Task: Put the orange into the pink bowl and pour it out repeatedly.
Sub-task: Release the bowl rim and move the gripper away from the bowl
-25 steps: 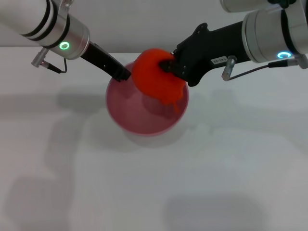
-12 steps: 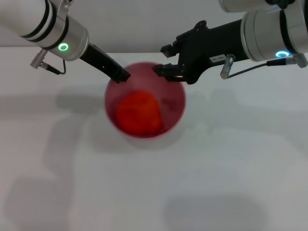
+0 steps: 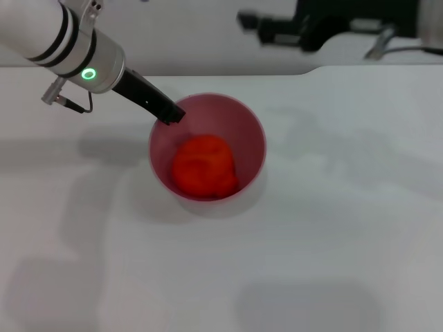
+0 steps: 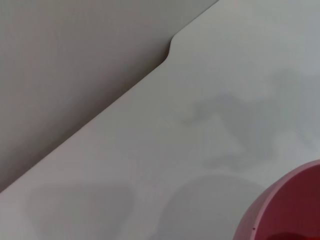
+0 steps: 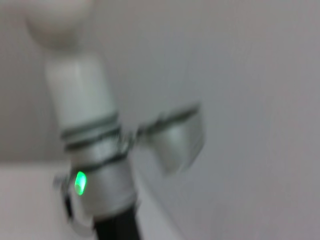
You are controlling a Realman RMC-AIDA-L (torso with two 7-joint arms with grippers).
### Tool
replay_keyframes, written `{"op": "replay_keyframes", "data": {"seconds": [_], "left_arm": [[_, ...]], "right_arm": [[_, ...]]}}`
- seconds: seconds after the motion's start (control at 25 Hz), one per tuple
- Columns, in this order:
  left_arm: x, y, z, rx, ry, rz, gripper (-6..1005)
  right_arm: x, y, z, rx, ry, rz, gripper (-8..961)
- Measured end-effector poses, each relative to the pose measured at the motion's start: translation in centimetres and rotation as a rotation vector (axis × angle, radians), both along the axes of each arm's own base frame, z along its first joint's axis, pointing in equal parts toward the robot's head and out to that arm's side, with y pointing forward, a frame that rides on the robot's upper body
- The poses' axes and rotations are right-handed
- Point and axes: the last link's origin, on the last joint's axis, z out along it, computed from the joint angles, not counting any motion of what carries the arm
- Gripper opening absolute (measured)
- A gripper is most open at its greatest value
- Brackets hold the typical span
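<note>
The orange (image 3: 203, 166), bright red-orange and lumpy on top, sits inside the pink bowl (image 3: 250, 135), a glossy round bowl held above the white table (image 3: 311, 242) toward its far edge. The left hand (image 3: 169, 114) pinches the bowl's far-left rim, its fingertips closed on it and partly hidden by the rim. The right hand (image 3: 252, 19) is blurred high over the far edge, and whether it is open I cannot tell.

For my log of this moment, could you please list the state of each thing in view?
orange: lying inside the bowl, free of both grippers
pink bowl: upright above the table, held at its rim
left gripper: on the bowl's rim
right gripper: raised behind the bowl, empty
</note>
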Motion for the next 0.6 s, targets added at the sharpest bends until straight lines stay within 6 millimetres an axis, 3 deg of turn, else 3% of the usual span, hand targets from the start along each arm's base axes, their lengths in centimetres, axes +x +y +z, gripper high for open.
{"op": "replay_keyframes", "data": {"seconds": [0.12,0.32,0.6], "left_arm": [[-0.1,0.0,0.0,0.002,0.000,0.002,44],[-0.2,0.0,0.0,0.006,-0.004,0.009,44],[-0.6,-0.1,-0.1,0.015,-0.023,0.025,44]], "right_arm": [[1.8,-0.3,1.7,0.073,0.165,0.123,641],[5.8,-1.2,4.1,0.353,0.340,0.261,639],[12.8,-1.9,7.6,0.816,0.514,0.156,641]]}}
